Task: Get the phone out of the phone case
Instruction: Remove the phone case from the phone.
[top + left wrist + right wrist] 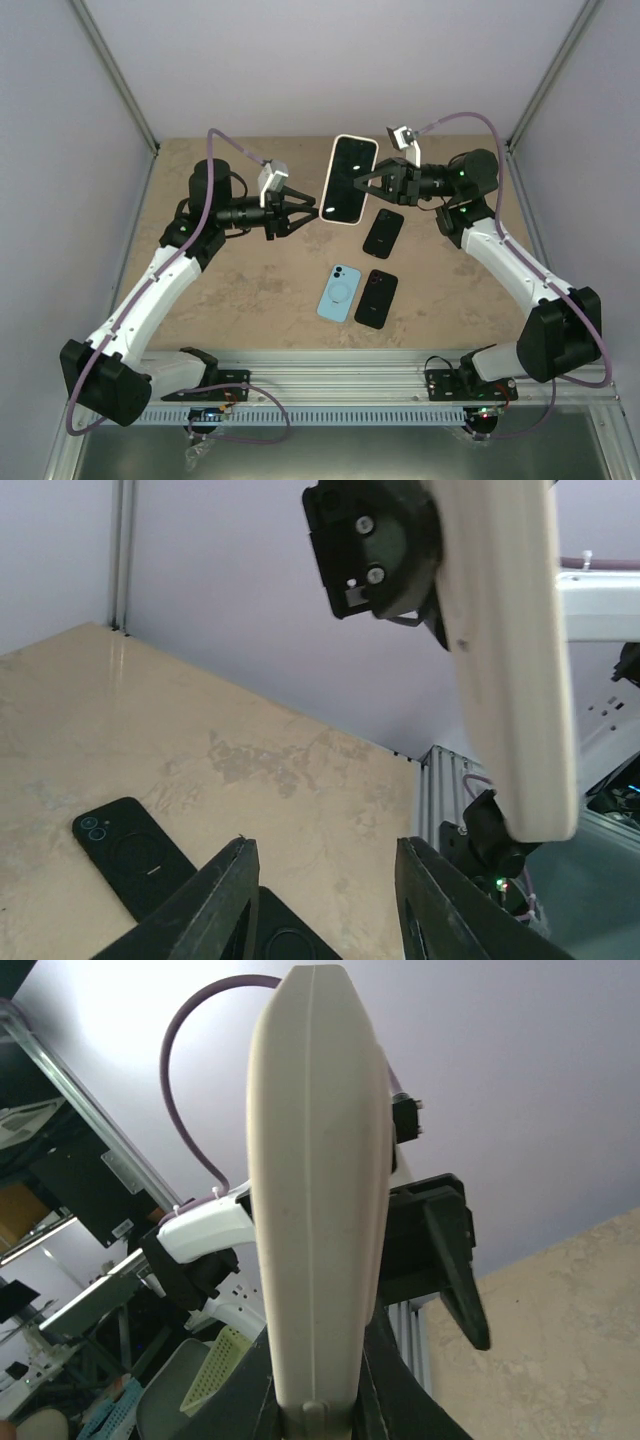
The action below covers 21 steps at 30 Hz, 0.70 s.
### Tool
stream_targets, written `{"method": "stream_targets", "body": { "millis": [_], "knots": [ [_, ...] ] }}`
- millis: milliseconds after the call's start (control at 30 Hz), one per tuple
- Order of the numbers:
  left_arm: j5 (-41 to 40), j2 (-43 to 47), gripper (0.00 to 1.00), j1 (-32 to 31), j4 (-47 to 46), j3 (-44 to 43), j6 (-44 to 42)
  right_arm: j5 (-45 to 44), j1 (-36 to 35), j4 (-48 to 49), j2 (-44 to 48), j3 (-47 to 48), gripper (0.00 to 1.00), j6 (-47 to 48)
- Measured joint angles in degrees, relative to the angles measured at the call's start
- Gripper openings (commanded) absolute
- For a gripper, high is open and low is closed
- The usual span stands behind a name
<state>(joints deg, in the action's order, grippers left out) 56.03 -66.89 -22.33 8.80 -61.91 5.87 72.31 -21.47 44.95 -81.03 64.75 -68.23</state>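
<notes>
A phone (350,180) with a dark screen sits inside a cream phone case (353,139), held in the air above the back of the table. My right gripper (368,186) is shut on the case's right long edge. In the right wrist view the case's edge (315,1210) rises straight up from between the fingers (400,1390). My left gripper (312,213) is open just left of the case and touches nothing. The left wrist view shows table between its fingers (215,900), with the cream case (510,660) up and to the right.
On the table below lie a black phone (383,232), a light blue one (339,293) face down and another black one (376,298). Two of the black ones (130,855) (285,942) show under my left fingers. Grey walls enclose the table.
</notes>
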Motion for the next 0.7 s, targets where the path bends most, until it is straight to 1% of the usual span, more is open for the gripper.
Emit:
{"method": "stream_targets", "body": {
  "millis": [133, 267, 400, 700],
  "knots": [
    [0.11, -0.22, 0.52, 0.15, 1.49, -0.02, -1.22, 0.42, 0.04, 0.28, 0.44, 0.0, 0.0, 0.0],
    [3.89, -0.22, 0.58, 0.13, 2.8, -0.04, -1.77, 0.33, 0.48, 0.22, 0.52, 0.0, 0.01, 0.04],
    [6.25, -0.2, 0.59, -0.35, 2.84, -0.04, -1.36, 0.04, 0.7, -0.2, 0.52, 0.0, 0.01, 0.09],
    [6.03, -0.24, 0.59, -1.31, -0.85, -0.42, 3.67, -1.03, 0.72, -1.05, 0.52, 0.0, 0.01, 0.31]
  ]
}}
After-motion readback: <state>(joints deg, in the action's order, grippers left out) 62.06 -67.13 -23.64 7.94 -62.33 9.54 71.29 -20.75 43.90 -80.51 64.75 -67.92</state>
